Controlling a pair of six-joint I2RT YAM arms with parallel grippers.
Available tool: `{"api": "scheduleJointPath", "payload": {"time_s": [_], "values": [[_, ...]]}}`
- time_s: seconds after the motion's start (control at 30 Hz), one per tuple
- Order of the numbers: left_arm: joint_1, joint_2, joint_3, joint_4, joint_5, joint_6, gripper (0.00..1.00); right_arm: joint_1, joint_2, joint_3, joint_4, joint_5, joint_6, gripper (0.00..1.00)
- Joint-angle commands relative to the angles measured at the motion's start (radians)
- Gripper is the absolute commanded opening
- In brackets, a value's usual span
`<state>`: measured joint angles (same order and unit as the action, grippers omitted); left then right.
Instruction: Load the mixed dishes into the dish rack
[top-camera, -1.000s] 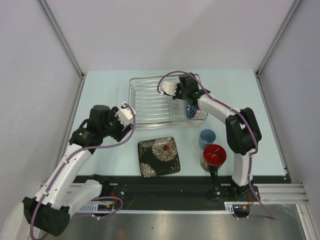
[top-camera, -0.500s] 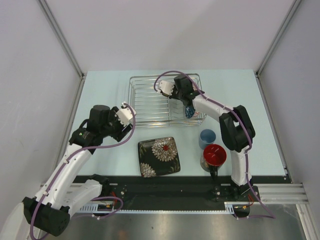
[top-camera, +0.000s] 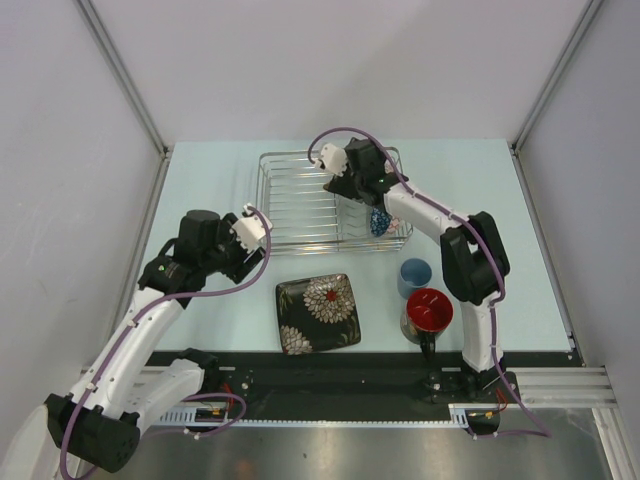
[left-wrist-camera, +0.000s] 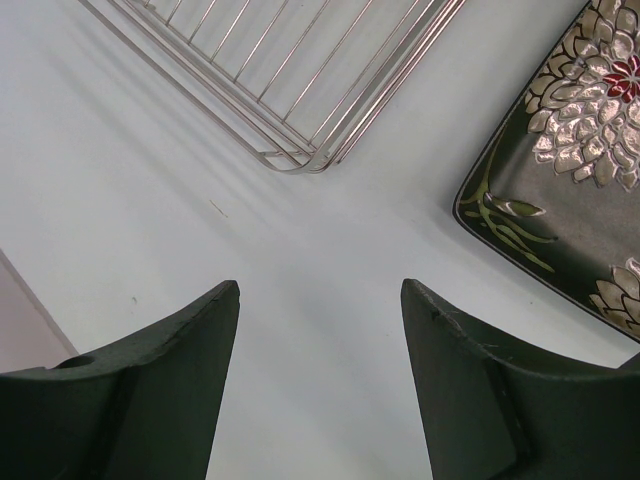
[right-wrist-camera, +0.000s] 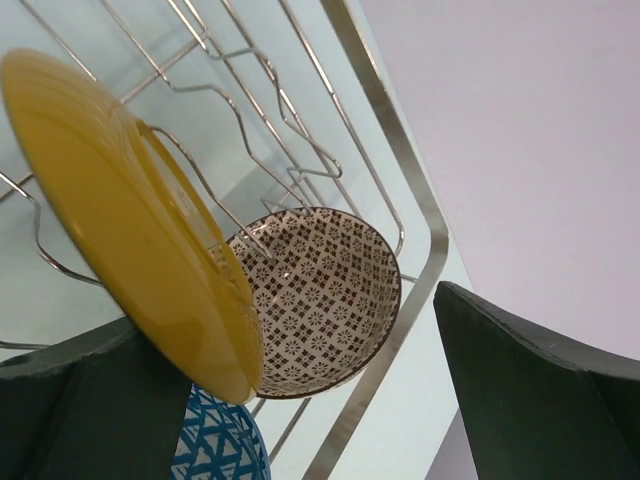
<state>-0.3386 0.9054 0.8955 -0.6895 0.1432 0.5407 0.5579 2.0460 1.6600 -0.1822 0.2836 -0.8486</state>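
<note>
The dish rack (top-camera: 300, 212) sits far back on the counter (top-camera: 215, 180), with a yellow plate (right-wrist-camera: 120, 200) and a patterned bowl (right-wrist-camera: 325, 300) leaning inside. The right jaws hang over it, spread wide. The left jaws, spread and empty, hover beside it. The black square plate (top-camera: 318, 312), blue cup (top-camera: 414, 273) and red-lined mug (top-camera: 428, 312) stand nearer.

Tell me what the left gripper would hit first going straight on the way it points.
The left gripper would probably meet bare table first, in the gap between the corner of the dish rack and the black floral plate; depth is unclear.
</note>
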Motion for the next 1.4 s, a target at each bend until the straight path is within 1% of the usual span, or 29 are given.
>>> {"api": "scheduleJointPath", "payload": {"time_s": [0.0,0.1,0.2,0.23,0.3,0.33,0.43,0.47,0.53,0.57,0.63,0.67,0.7,0.77,0.8,0.83,0.87,0.9,0.97,1.0,1.03,1.13,1.17,1.2,1.33,1.37], "values": [[0.009,-0.010,0.020,0.025,0.018,-0.001,0.72,0.036,-0.052,0.066,-0.013,0.052,0.053,1.00],[0.009,-0.013,0.023,0.022,0.015,0.002,0.72,0.054,-0.086,0.060,-0.028,0.058,0.063,1.00],[0.009,-0.013,0.028,0.018,0.016,0.005,0.72,0.071,-0.135,0.050,-0.107,0.039,0.123,1.00],[0.009,-0.013,0.029,0.019,0.018,0.007,0.72,0.083,-0.151,0.047,-0.126,0.039,0.175,1.00],[0.009,-0.011,0.036,0.019,0.018,0.007,0.72,0.094,-0.205,0.018,-0.172,0.022,0.221,1.00],[0.010,-0.011,0.037,0.016,0.019,0.007,0.72,0.105,-0.225,0.005,-0.181,0.014,0.274,1.00],[0.009,-0.010,0.046,0.008,0.022,0.010,0.72,0.126,-0.308,-0.040,-0.235,-0.011,0.357,1.00],[0.009,-0.016,0.045,0.007,0.016,0.019,0.72,0.149,-0.351,-0.048,-0.256,-0.012,0.431,1.00],[0.009,-0.026,0.036,0.004,0.007,0.033,0.72,0.177,-0.398,-0.062,-0.316,-0.009,0.503,1.00],[0.009,-0.034,0.019,0.002,-0.005,0.056,0.72,0.191,-0.423,-0.072,-0.332,-0.014,0.613,1.00],[0.009,-0.059,-0.001,-0.002,-0.017,0.080,0.72,0.175,-0.503,-0.097,-0.382,-0.094,0.744,1.00],[0.009,-0.068,-0.022,-0.005,-0.024,0.108,0.72,0.153,-0.529,-0.111,-0.402,-0.264,0.820,1.00],[0.009,-0.088,-0.035,-0.013,-0.034,0.120,0.71,0.070,-0.585,-0.173,-0.392,-0.405,0.956,1.00],[0.009,-0.108,-0.070,-0.021,-0.048,0.157,0.71,0.008,-0.624,-0.258,-0.346,-0.660,1.049,1.00],[0.009,-0.126,-0.085,-0.028,-0.054,0.168,0.72,0.023,-0.632,-0.275,-0.379,-0.631,1.081,1.00],[0.010,-0.134,-0.101,-0.034,-0.059,0.191,0.72,0.057,-0.630,-0.301,-0.411,-0.488,1.073,1.00],[0.010,-0.144,-0.128,-0.039,-0.059,0.199,0.71,0.092,-0.638,-0.318,-0.446,-0.428,1.057,1.00],[0.009,-0.154,-0.142,-0.048,-0.060,0.205,0.71,0.143,-0.662,-0.348,-0.445,-0.399,1.069,1.00],[0.009,-0.177,-0.179,-0.059,-0.059,0.219,0.71,0.165,-0.696,-0.449,-0.401,-0.422,1.131,1.00],[0.009,-0.183,-0.190,-0.067,-0.059,0.223,0.71,0.181,-0.728,-0.482,-0.384,-0.425,1.195,1.00],[0.009,-0.191,-0.202,-0.068,-0.062,0.231,0.71,0.183,-0.741,-0.544,-0.369,-0.470,1.213,1.00],[0.007,-0.204,-0.247,-0.074,-0.056,0.257,0.71,0.181,-0.780,-0.626,-0.307,-0.524,1.296,0.94],[0.007,-0.207,-0.262,-0.079,-0.053,0.265,0.71,0.180,-0.784,-0.670,-0.278,-0.540,1.319,0.88],[0.006,-0.206,-0.270,-0.077,-0.047,0.272,0.71,0.180,-0.781,-0.690,-0.269,-0.549,1.339,0.86],[-0.020,-0.186,-0.291,-0.081,-0.036,0.297,0.71,0.221,-0.745,-0.747,-0.241,-0.531,1.390,0.85],[-0.040,-0.174,-0.294,-0.079,-0.036,0.297,0.71,0.226,-0.736,-0.773,-0.208,-0.532,1.398,0.85]]}}
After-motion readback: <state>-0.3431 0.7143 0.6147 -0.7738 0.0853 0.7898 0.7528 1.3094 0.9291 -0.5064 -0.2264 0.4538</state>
